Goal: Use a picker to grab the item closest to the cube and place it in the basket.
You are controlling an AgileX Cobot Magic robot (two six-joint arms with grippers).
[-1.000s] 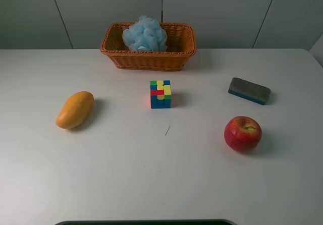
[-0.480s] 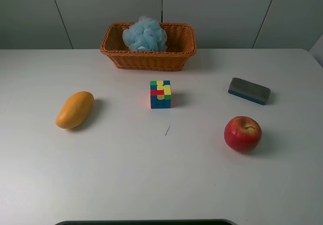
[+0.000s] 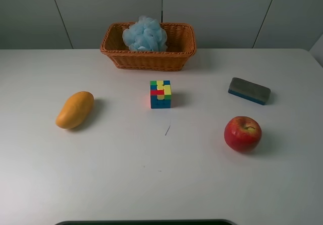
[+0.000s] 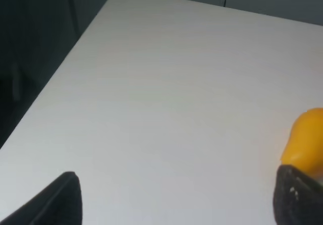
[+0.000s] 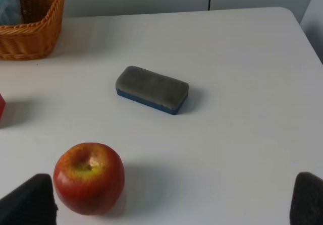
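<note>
The left hand (image 4: 176, 197) and right hand (image 5: 174, 200) are held wide and empty, fingertips just seen in the wrist views. Around the multicoloured puzzle cube (image 3: 160, 94) on the white table (image 3: 151, 184) lie a yellow mango (image 3: 74, 109), a grey-and-blue eraser block (image 3: 249, 91) and a red apple (image 3: 243, 133). Their distances look similar, so the wrong item could be chosen. The brown wicker basket (image 3: 148, 58) already holds a pale blue bath sponge (image 3: 145, 35).

cube (image 3: 160, 94) sits between mango (image 3: 74, 109) and eraser (image 3: 249, 91).
</note>
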